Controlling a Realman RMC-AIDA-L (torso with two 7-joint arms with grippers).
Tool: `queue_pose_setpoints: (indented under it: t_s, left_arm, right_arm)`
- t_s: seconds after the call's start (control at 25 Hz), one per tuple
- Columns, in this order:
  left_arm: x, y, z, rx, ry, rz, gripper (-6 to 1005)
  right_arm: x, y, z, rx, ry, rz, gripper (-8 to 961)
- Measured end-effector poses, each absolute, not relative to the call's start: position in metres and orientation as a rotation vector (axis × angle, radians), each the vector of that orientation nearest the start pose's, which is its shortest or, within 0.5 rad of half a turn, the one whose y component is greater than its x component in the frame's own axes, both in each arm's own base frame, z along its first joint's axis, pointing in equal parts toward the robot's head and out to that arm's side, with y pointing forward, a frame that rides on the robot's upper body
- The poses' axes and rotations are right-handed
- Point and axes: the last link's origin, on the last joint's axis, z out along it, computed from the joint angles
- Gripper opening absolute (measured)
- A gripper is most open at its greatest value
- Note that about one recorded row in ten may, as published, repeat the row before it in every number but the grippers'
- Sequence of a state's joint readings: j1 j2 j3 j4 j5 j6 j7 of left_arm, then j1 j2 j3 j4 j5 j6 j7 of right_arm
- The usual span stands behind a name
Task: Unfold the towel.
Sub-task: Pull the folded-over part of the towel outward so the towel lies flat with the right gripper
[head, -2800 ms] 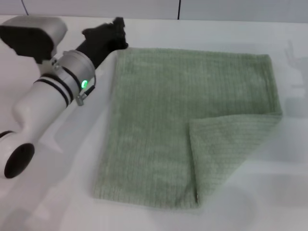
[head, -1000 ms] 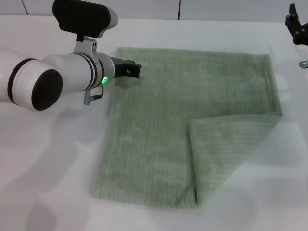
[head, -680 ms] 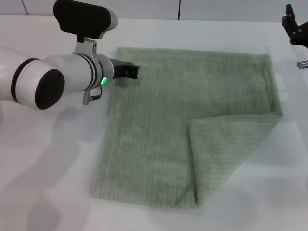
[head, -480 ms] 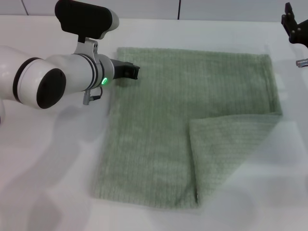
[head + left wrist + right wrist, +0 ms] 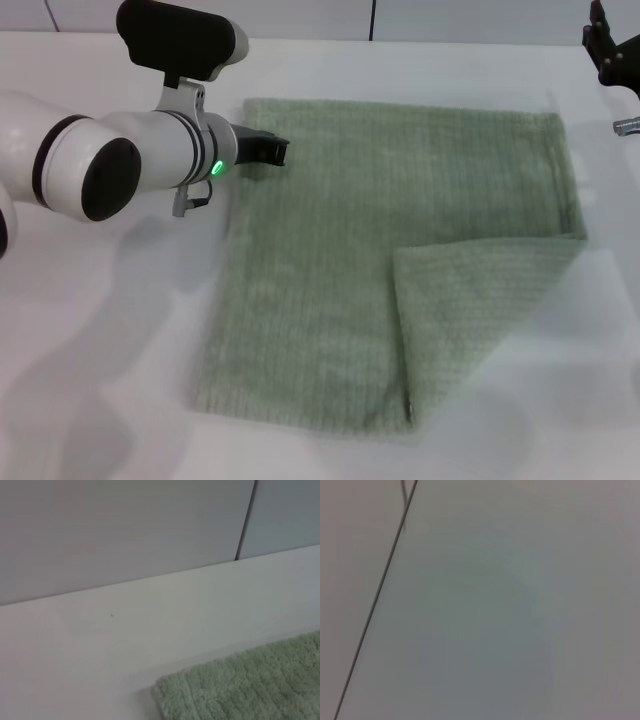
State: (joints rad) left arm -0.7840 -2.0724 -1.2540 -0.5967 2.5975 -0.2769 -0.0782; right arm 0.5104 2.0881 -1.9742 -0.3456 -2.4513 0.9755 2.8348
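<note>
the towel (image 5: 400, 260) lies flat across the middle of the frame on the white table (image 5: 100, 380), its lower right corner folded over. the left gripper (image 5: 268, 150) sits at its upper left corner; the right gripper (image 5: 610, 50) hangs at the upper right edge. i cannot tell either's finger state.

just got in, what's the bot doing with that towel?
It is working on unfolding the towel, which lies on the white table with its near right corner flap folded over the top. The left gripper is at the towel's far left corner. The right gripper is off past the far right edge, away from the cloth.
</note>
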Motion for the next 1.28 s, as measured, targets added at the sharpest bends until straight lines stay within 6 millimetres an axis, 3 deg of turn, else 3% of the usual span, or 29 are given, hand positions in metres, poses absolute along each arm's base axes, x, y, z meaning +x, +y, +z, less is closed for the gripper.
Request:
queue_pose_setpoints:
  t_s: [0.56, 0.88, 1.28]
  left_arm:
    - [-0.218, 0.433, -0.093, -2.067, -0.981, -0.052, 3]
    - [-0.221, 0.431, -0.093, -2.066, -0.983, -0.047, 3]
    - [-0.223, 0.431, -0.093, -2.062, -0.985, -0.041, 4]
  right_arm:
    - [0.27, 0.391, -0.015, -1.607, 0.283, 0.492, 721]
    - [0.238, 0.4, -0.035, -1.718, 0.422, 0.542, 722]
    - [0.209, 0.402, -0.036, -1.829, 0.606, 0.544, 721]
